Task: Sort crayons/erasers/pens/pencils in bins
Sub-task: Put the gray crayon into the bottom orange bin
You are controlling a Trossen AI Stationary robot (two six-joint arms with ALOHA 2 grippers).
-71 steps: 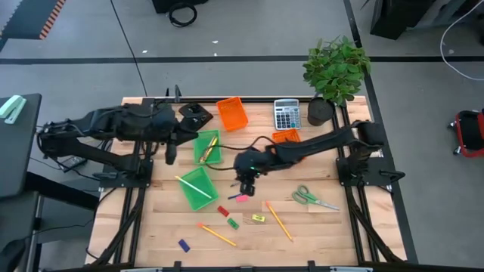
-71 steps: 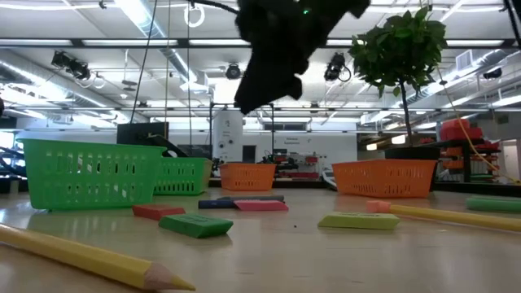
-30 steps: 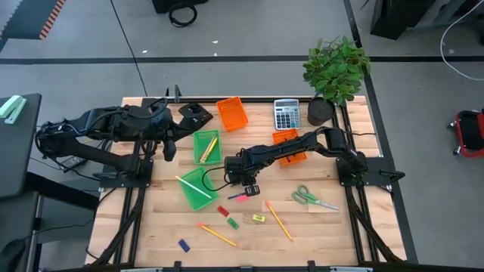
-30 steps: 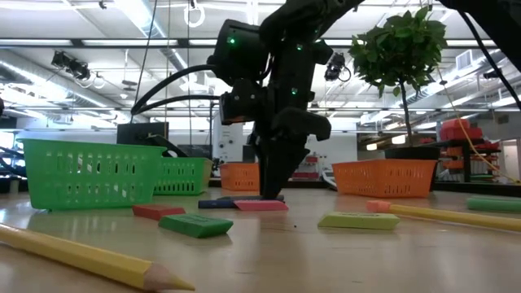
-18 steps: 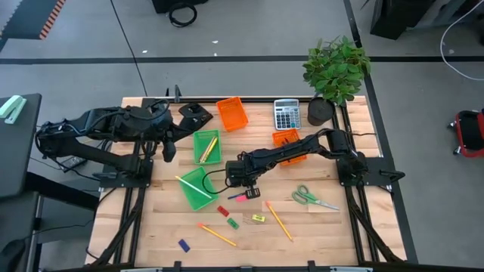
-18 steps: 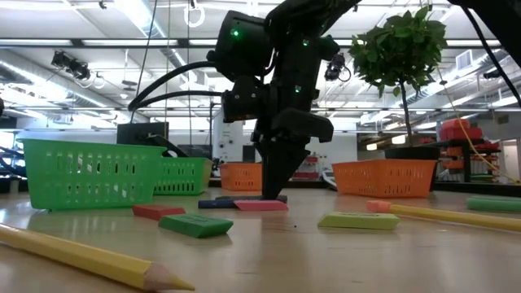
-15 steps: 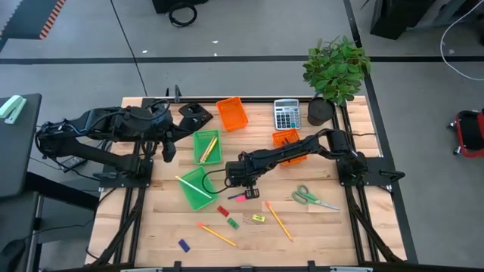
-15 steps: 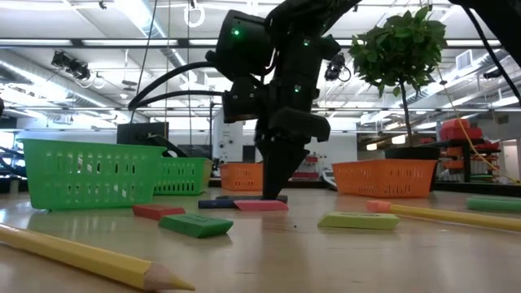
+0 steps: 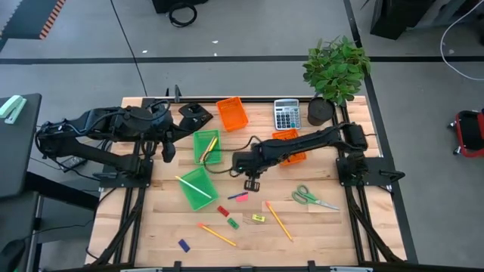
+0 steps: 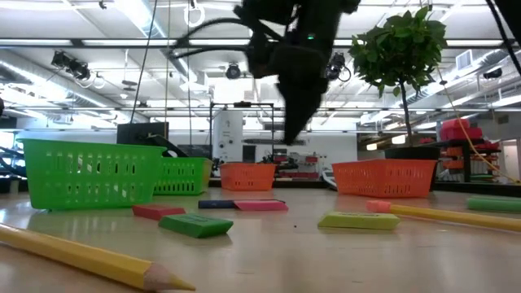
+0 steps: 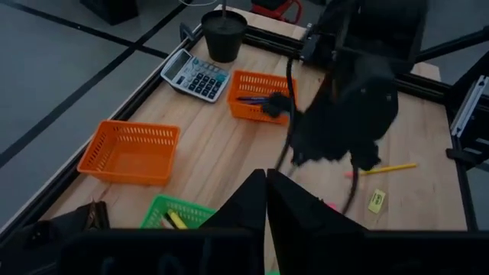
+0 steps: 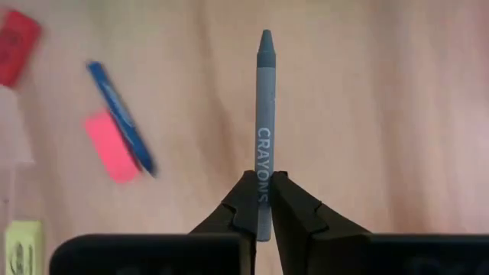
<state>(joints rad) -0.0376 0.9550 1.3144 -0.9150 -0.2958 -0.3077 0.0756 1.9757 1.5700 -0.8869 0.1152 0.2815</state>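
My right gripper point(image 9: 252, 182) hangs above the middle of the table, shut on a grey crayon point(image 12: 263, 114) lettered CRAYONS. Below it on the wood lie a blue pen point(image 12: 121, 116), a pink eraser point(image 12: 111, 156) and a red eraser point(image 12: 15, 37). Two green bins point(image 9: 206, 146) point(image 9: 197, 187) and two orange bins point(image 9: 232, 113) point(image 9: 290, 145) stand around it. My left gripper point(image 11: 266, 191) waits shut, raised at the table's far left point(image 9: 168, 151). My right gripper pinches the crayon's lettered shaft near its blunt end point(image 12: 263, 182) between its two fingers. The fingers come steeply from above and lie across the crayon. The crayon juts out to one side of them, its pointed end point(image 12: 265, 37) free, lifted clear of the table.
Yellow pencils point(image 9: 218, 234) point(image 9: 279, 221), a green eraser point(image 9: 233, 224), a yellow eraser point(image 9: 259, 218) and a blue eraser point(image 9: 183, 245) lie toward the near edge. Green-handled scissors point(image 9: 314, 200) lie at the right. A calculator point(image 9: 286, 113) and a potted plant point(image 9: 336, 68) stand at the far right.
My right gripper stood with its fingertips down on the table beside the pink eraser. It has risen and drawn a little toward the far edge, its wrist rolled, carrying the grey crayon clear of the wood. The pen and pink eraser have stayed put.
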